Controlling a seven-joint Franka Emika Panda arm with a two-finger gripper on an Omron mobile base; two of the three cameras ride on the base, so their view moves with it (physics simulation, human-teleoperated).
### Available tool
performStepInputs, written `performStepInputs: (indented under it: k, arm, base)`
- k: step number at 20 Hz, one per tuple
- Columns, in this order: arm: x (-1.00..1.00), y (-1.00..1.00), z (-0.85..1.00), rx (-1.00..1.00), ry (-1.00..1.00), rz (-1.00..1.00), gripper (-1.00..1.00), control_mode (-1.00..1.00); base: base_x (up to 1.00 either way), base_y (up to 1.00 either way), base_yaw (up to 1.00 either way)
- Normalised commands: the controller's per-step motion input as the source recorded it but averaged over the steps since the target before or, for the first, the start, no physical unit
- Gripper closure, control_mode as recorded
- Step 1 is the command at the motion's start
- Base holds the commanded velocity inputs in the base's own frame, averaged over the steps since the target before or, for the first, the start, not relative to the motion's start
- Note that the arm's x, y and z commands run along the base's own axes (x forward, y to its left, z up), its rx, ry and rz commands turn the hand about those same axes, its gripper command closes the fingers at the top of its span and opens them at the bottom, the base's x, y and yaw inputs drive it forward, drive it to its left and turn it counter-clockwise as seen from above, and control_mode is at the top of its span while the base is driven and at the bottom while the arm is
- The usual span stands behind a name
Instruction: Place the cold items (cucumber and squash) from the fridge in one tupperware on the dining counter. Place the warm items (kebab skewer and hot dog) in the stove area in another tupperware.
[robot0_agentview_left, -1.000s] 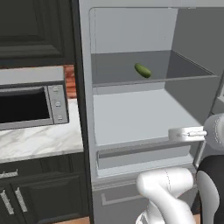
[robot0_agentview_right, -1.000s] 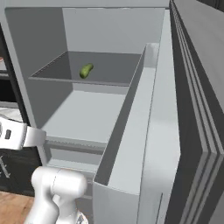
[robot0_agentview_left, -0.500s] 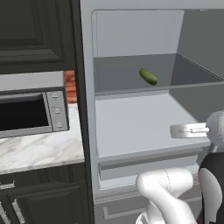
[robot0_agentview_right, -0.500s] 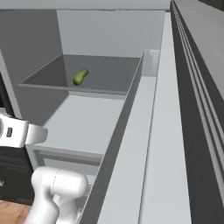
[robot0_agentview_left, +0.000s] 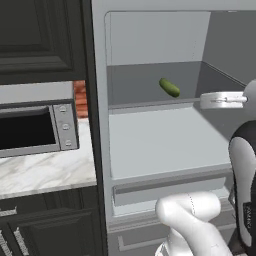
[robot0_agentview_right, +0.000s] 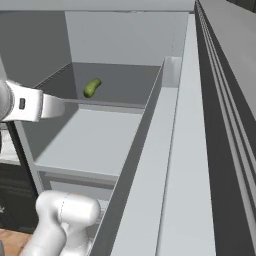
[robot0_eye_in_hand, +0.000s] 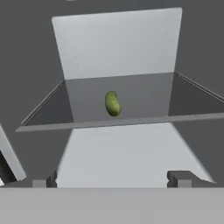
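Closer now to the open fridge (robot0_agentview_left: 150, 145) than earlier; whole scene enlarged, so base advanced. Cucumber (robot0_eye_in_hand: 112, 103) on dark upper shelf (robot0_eye_in_hand: 144, 98), centre of hand view. Gripper (robot0_eye_in_hand: 113, 178) fully open, empty, well short of cucumber. Approach underway; nothing yet collected.

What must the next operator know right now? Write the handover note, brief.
Claw: open, empty, facing into the open fridge.
Cucumber: lying on the upper shelf, ahead of the claw, untouched.
Squash, skewer, hot dog, tupperware: out of sight here.
Done: fridge open, arm lined up with the shelf.
Left: grab the cucumber, find the squash, pack both in one tupperware; then the warm items in another.
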Motion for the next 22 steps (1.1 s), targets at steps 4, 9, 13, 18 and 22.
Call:
performStepInputs:
  k: [4,9,13,18,22]
  arm:
    - [0.67,0.0,0.12,0.0,0.0,-0.01,-1.0,-1.0]
    - [0.64,0.0,-0.07,0.0,0.0,0.0,-1.0,-1.0]
    - [0.53,0.0,-0.31,0.0,0.01,0.0,-1.0,-1.0]
    - [0.45,0.02,-0.38,-0.01,0.0,0.0,-1.0,-1.0]
    - [0.51,0.01,-0.26,0.0,0.0,0.0,-1.0,-1.0]
  base:
    - [0.0,0.0,0.0]
    - [0.0,0.0,0.0]
    - [0.0,0.0,0.0]
    - [0.0,0.0,0.0]
    - [0.0,0.0,0.0]
